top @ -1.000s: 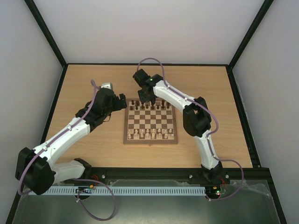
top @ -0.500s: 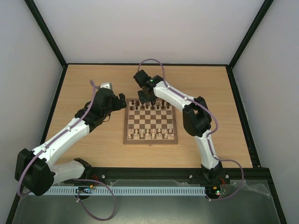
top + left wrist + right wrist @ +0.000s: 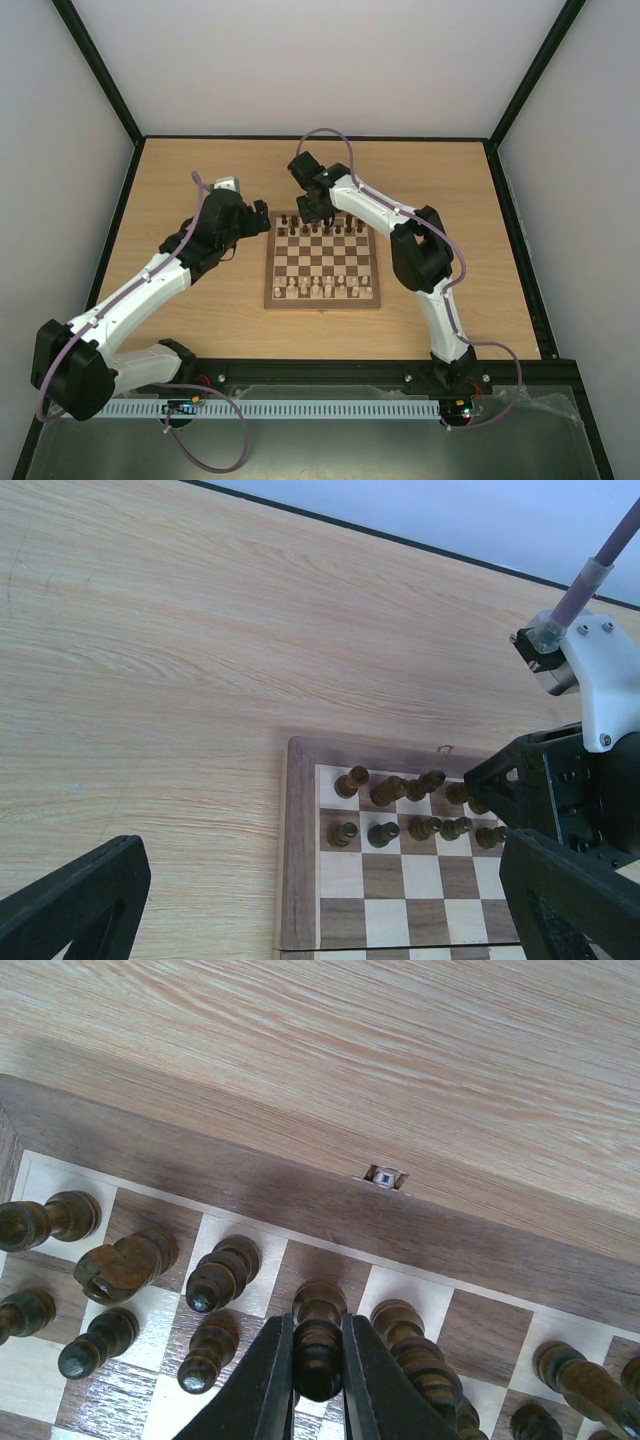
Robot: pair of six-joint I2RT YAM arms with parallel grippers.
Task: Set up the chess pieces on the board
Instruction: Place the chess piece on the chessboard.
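The board (image 3: 271, 268) lies mid-table, its frame also in the left wrist view (image 3: 297, 860) and the right wrist view (image 3: 220, 1175). Dark brown chess pieces (image 3: 335, 228) stand in its two far rows (image 3: 383, 832). My right gripper (image 3: 317, 213) is over the far row and is shut on a tall dark piece (image 3: 318, 1345) that stands on a dark back-row square; both fingers (image 3: 268, 1370) press its sides. My left gripper (image 3: 262, 222) hovers off the board's far left corner, open and empty, its fingertips (image 3: 85, 895) wide apart.
Pale cream pieces (image 3: 320, 289) fill the board's near rows. A small metal clasp (image 3: 382, 1175) sits on the board's far edge. Black rails (image 3: 310, 138) edge the wooden table. The right arm's wrist (image 3: 585, 750) shows in the left wrist view.
My right gripper has shifted slightly along the far row of the board. The left arm has not moved.
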